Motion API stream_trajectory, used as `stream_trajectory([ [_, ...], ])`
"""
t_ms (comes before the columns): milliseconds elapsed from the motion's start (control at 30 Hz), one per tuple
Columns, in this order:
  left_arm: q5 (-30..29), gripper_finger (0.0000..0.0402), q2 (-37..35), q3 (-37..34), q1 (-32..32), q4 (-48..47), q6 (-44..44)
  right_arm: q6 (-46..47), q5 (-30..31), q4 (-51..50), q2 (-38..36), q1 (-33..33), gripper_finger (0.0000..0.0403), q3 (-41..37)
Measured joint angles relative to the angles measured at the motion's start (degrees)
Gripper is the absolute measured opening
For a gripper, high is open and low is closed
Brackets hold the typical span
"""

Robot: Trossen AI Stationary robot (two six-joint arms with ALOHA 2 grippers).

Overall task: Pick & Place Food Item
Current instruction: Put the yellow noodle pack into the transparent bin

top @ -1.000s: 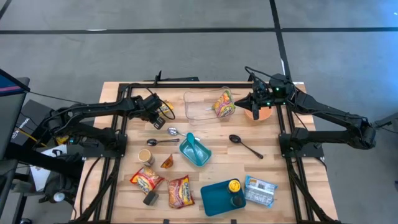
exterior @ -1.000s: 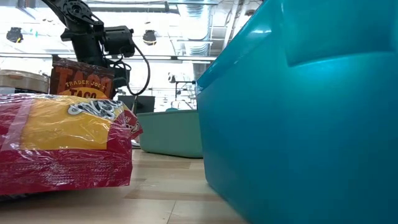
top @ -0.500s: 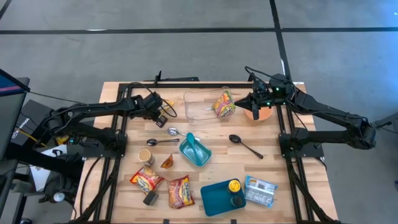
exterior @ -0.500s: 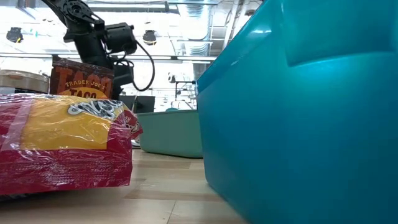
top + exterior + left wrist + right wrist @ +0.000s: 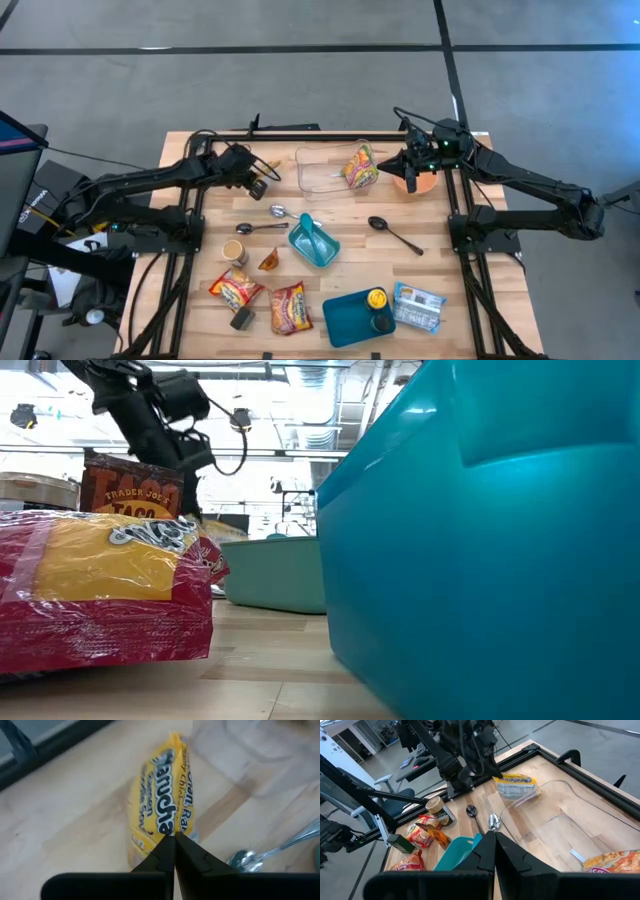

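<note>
Odds and ends on the wooden table

A silver spoon and a black spoon lie near the middle, one just beside a teal tub with a teal spoon in it. Another black spoon lies apart on the tub's other side. A tan-lidded jar stands near the first two spoons. At the near edge, a blue tray holds a yellow-lidded jar.

A noodle packet lies in the clear tray, behind spoons
</note>
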Motion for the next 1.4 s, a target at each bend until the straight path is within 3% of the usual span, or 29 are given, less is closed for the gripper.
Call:
stream_trajectory([
  [467, 0.78, 0.0, -8.8, 0.0, 0.0, 10.31, -1.48, -0.94, 0.0, 0.03, 0.01, 0.0, 0.0, 0.0],
  [733, 10.9, 0.0, -9.89, 0.0, 0.0, 17.0, -1.33, -2.95, 0.47, 0.03, 0.01, -0.04, 0.0, 0.0],
  [1000, 20.21, 0.0, -9.78, 0.0, -1.79, 32.3, -1.52, -8.75, 1.31, 0.61, -0.01, -0.09, 0.0, 0.0],
  [1400, 20.5, 0.0, -6.73, 0.0, -9.13, 48.33, -1.51, -9.07, 7.08, 3.93, 0.0, -0.13, 0.0, 0.0],
])
